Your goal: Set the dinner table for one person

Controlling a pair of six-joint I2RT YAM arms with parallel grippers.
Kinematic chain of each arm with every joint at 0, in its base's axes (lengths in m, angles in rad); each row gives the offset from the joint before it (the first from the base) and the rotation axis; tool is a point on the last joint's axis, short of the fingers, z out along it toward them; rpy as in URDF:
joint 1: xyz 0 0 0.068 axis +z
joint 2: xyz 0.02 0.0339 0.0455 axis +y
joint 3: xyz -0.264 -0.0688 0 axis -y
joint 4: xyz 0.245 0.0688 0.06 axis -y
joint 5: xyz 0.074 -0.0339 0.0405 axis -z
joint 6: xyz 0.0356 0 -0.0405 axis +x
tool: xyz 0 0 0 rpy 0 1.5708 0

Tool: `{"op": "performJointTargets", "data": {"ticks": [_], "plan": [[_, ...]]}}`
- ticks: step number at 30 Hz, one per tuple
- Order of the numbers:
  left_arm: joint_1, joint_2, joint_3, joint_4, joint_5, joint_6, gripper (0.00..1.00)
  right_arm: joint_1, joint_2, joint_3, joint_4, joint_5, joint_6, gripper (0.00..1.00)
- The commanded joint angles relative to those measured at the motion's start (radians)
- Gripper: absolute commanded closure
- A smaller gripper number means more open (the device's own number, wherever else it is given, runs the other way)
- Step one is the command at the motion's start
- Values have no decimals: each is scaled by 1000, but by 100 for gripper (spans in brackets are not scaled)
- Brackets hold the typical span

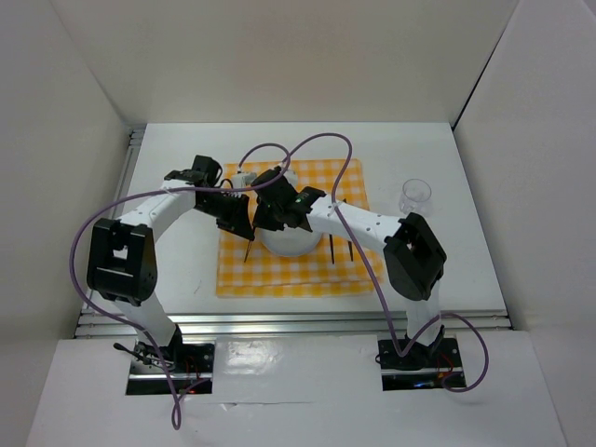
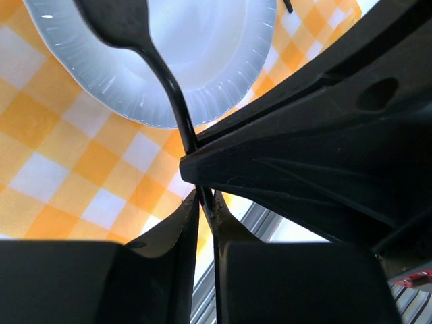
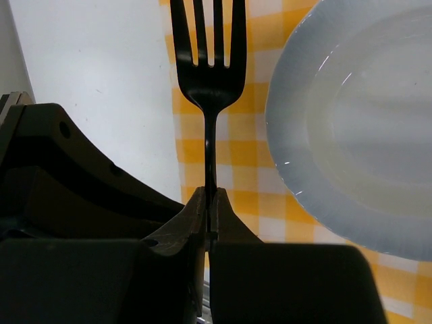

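Dinner table point(image 1: 177, 270) flat, white | left gripper point(image 2: 202, 202) clamps black fork point(image 2: 121, 23) | right gripper point(image 3: 209, 202) clamps same black fork point(image 3: 208, 74)

A round white plate point(image 1: 284, 244) is set on a yellow-and-white checked cloth point(image 1: 242, 279) on the white bench point(image 1: 168, 261), a clear glass point(image 1: 415, 196) to the right; a black fork point(image 3: 208, 67) is held near the plate.
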Motion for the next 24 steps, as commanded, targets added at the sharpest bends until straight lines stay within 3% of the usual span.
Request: {"op": "performJointTargets", "data": {"ticks": [1,3,9,14,24], "plan": [[2,20,19,-45,44,17,95,11,-52,15,79,11,10,100],[2,29,19,-45,73,17,100,11,-52,15,79,11,10,100],[26,57,29,-74,185,17,100,11,-34,26,88,0,1,100],[116,92,-7,-70,373,3,100,11,-2,48,114,-65,-23,99],[248,173,-62,-16,502,-66,100,-9,-3,58,127,-95,-42,67]]}}
